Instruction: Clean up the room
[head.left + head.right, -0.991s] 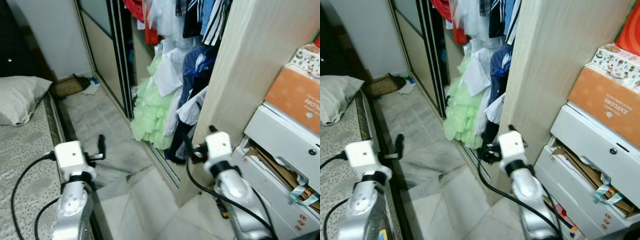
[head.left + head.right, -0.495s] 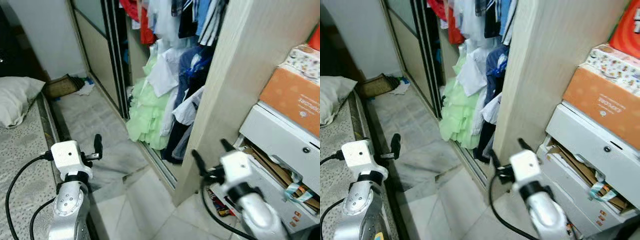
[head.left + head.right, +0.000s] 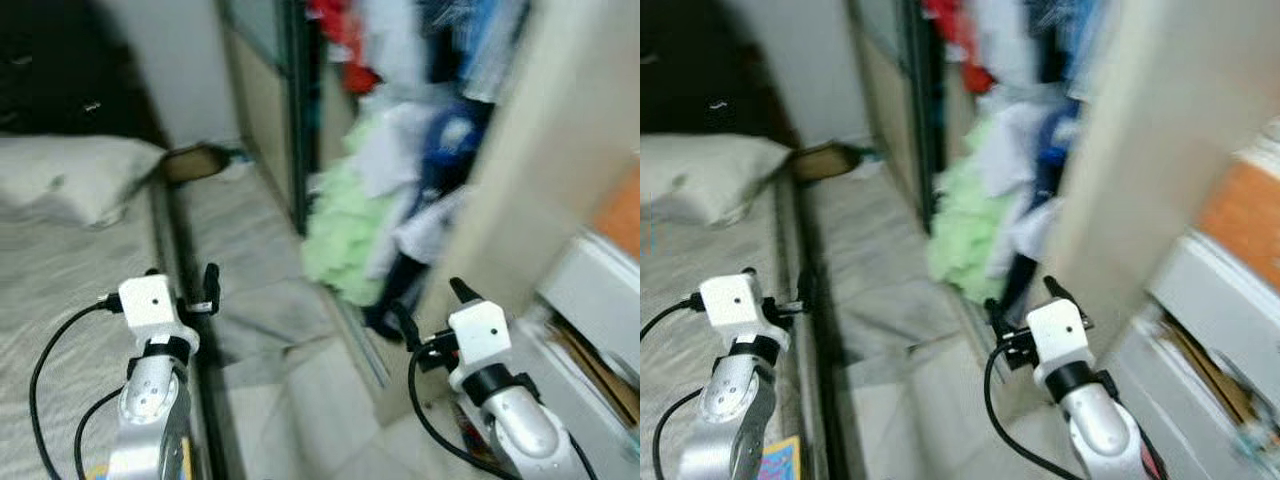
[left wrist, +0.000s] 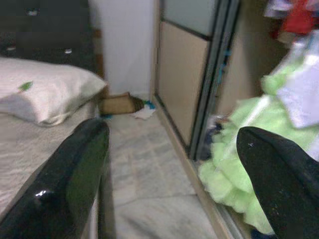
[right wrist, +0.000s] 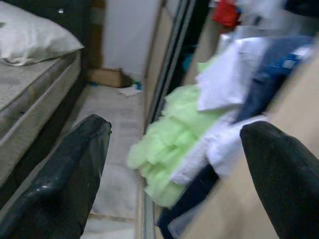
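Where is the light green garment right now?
The light green garment spills out of the open wardrobe onto the floor, ahead and between the two arms, just below the white clothes and blue clothes.

light green dress [image 5: 167, 144], white pillow [image 4: 42, 94]

Glossy black plastic claw fingers [image 4: 75, 174], ruffled green cloth garment [image 5: 169, 139], pale wood-grain wardrobe panel [image 3: 540, 170]

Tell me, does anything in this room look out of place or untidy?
Yes. A heap of clothes, light green, white and dark blue, spills out of the open wardrobe toward the floor. Small litter lies by the far wall.
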`<state>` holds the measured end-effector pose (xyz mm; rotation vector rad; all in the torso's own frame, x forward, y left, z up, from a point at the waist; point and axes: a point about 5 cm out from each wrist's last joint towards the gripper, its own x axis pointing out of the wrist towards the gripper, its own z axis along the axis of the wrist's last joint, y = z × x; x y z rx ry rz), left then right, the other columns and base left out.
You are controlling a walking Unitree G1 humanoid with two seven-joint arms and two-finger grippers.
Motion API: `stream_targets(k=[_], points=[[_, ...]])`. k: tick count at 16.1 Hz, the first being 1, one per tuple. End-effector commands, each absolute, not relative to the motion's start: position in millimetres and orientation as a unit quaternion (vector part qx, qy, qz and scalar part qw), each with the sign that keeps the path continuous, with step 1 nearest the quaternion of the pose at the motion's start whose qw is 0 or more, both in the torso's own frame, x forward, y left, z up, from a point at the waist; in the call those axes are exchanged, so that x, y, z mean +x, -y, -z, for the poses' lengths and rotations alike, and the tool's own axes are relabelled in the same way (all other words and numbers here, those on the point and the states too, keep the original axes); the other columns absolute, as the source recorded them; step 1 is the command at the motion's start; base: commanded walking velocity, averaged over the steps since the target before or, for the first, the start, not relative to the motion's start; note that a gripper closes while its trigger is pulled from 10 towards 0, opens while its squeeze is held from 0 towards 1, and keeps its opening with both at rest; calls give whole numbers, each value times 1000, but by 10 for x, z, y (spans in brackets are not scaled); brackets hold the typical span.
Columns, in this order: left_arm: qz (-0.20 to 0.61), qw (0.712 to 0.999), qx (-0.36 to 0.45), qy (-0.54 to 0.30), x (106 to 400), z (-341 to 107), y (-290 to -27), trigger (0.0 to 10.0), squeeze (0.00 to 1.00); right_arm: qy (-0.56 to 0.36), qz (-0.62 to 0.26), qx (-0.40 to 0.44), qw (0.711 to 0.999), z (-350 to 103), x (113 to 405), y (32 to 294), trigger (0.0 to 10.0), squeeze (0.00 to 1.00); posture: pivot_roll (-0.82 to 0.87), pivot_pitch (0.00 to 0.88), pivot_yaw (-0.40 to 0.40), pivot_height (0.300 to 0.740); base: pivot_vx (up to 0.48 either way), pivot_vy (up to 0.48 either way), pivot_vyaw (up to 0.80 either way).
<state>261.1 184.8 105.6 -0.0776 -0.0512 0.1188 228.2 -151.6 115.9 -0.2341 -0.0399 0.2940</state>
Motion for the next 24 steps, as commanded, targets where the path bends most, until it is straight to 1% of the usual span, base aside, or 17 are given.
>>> stream_targets(k=[1, 5, 11, 15, 18, 19, 21, 24], points=[[-65, 997, -40, 18, 2590, -1030, -1873, 10000, 0, 30, -152, -112, 982, -1216, 2273, 1485, 10000, 0, -23, 55, -32, 740, 0, 0, 800], [-61, 997, -44, 16, 2594, -1018, -1823, 10000, 0, 24, -149, -105, 983, -1203, 2301, 1479, 10000, 0, -29, 56, -31, 740, 0, 0, 800], [-65, 997, -45, 15, 2582, -1017, -1806, 10000, 0, 17, -158, -84, 984, -1141, 2481, 1369, 10000, 0, -19, 64, -36, 740, 0, 0, 679], [-69, 997, -46, 12, 2569, -1012, -1807, 10000, 0, 20, -173, -75, 982, -1144, 2648, 1271, 10000, 0, -10, 73, -37, 740, 0, 0, 106], [-71, 996, -47, 9, 2572, -1004, -1802, 10000, 0, 19, -182, -67, 981, -1136, 2753, 1203, 10000, 0, -10, 73, -37, 740, 0, 0, 471], [-71, 996, -46, 5, 2566, -995, -1801, 10000, 0, 12, -196, -58, 979, -1108, 2789, 1129, 10000, 0, -5, 75, -39, 740, 0, 0, 0], [-69, 997, -43, 4, 2569, -996, -1802, 10000, 0, 13, -208, -48, 977, -1093, 2824, 1019, 10000, 0, -5, 75, -39, 740, 0, 0, 206], [-72, 997, -42, 4, 2588, -1004, -1799, 10000, 0, 13, -213, -41, 976, -1076, 2832, 998, 10000, 0, 4, 76, -38, 740, 0, 0, 146]])
